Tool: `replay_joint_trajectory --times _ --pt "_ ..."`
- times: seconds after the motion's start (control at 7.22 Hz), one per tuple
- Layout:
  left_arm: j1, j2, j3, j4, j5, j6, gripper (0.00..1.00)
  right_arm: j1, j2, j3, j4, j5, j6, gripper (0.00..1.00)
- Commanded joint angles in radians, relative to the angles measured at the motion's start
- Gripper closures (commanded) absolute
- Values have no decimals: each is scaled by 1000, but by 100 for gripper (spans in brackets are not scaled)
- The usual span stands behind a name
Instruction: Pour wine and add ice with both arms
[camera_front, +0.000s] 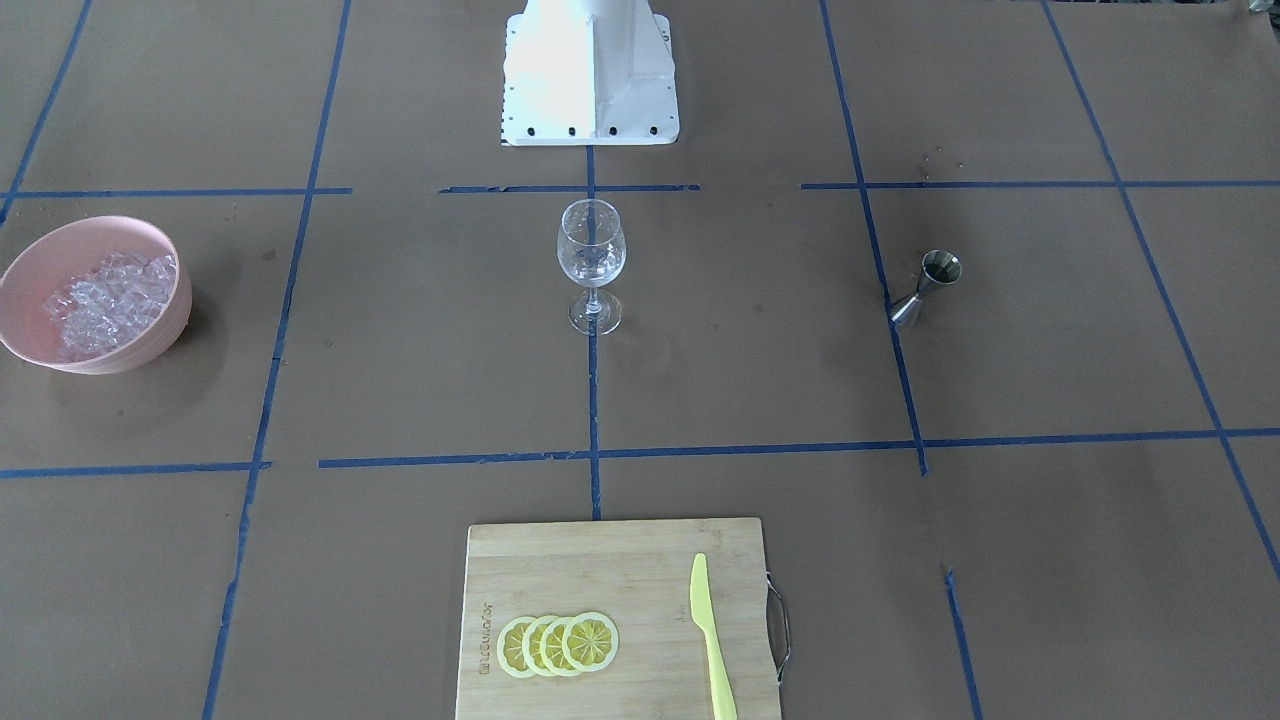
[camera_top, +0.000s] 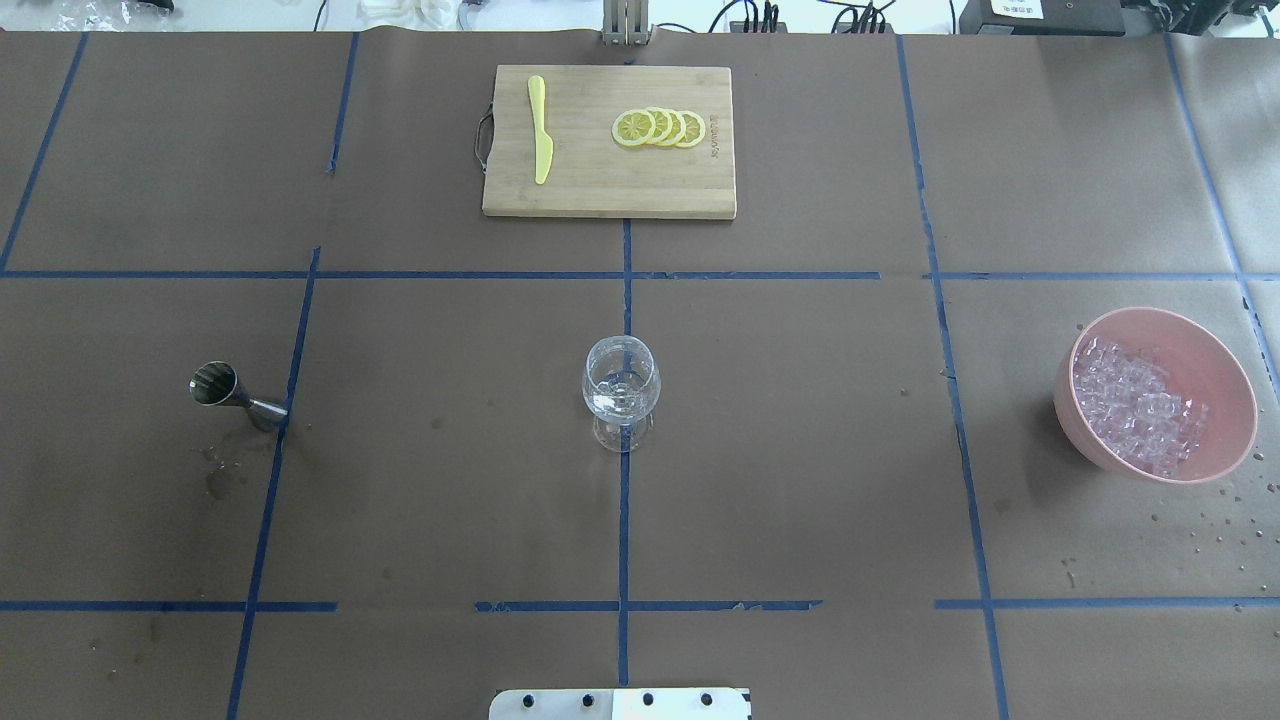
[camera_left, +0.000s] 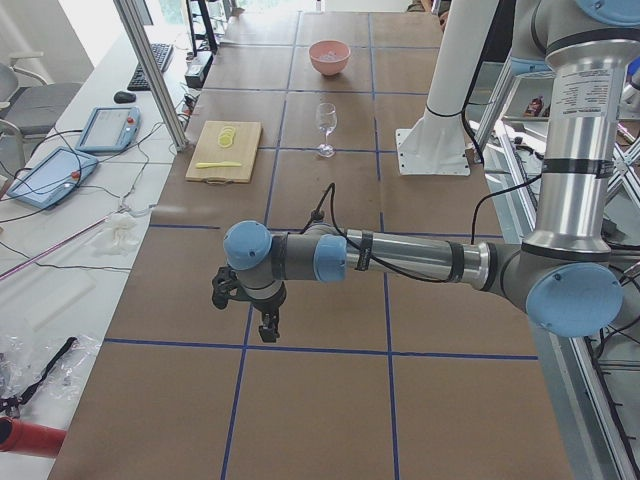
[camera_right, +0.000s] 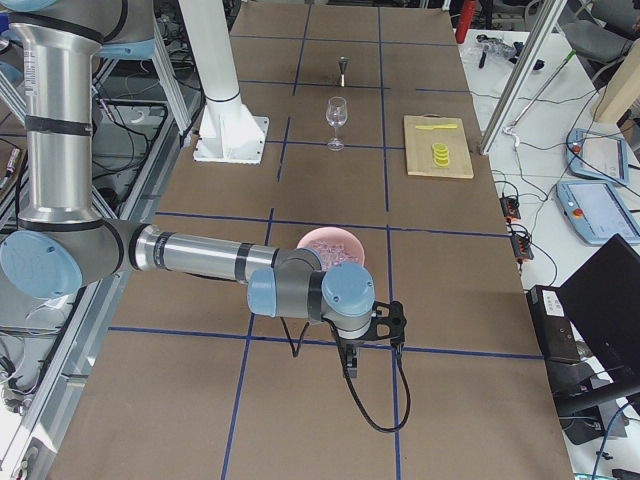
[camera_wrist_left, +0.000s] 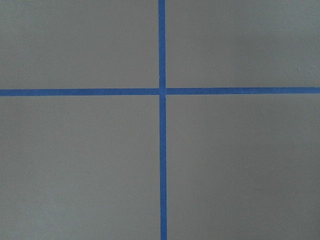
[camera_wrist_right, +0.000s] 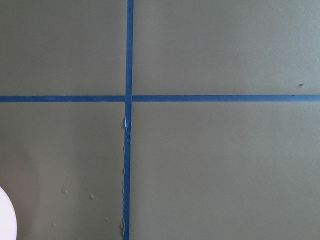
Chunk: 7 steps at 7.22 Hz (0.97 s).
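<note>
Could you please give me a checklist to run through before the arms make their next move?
1. Wine glass upright: ok.
2. Ice piled in the pink bowl: ok.
3. Jigger standing: ok; its contents: cannot tell.
4. Left end effector open: cannot tell.
5. Right end effector open: cannot tell.
6. Left arm and right arm away from the glass: ok.

You cannot judge either jaw gap: the left gripper (camera_left: 268, 332) and right gripper (camera_right: 350, 366) show only in side views (small, dark). The right arm (camera_right: 200, 256) hides part of the pink bowl (camera_right: 329, 231); the cutting board (camera_front: 600, 570) runs off the front view's edge.
</note>
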Motion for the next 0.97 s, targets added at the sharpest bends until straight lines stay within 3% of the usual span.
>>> replay_joint_trajectory --times 0.0,0.14,0.42,0.83 --pt "0 -9 -5 -2 -2 -1 0 0 4 7 -2 7 7 0" --pt "-20 -21 -33 -3 -5 -2 0 0 6 6 0 7 6 0" --pt "-61 -61 -203 14 3 -31 0 0 15 13 0 11 6 0" --pt "12 -75 -466 5 -5 -325 0 -1 49 38 1 5 10 0"
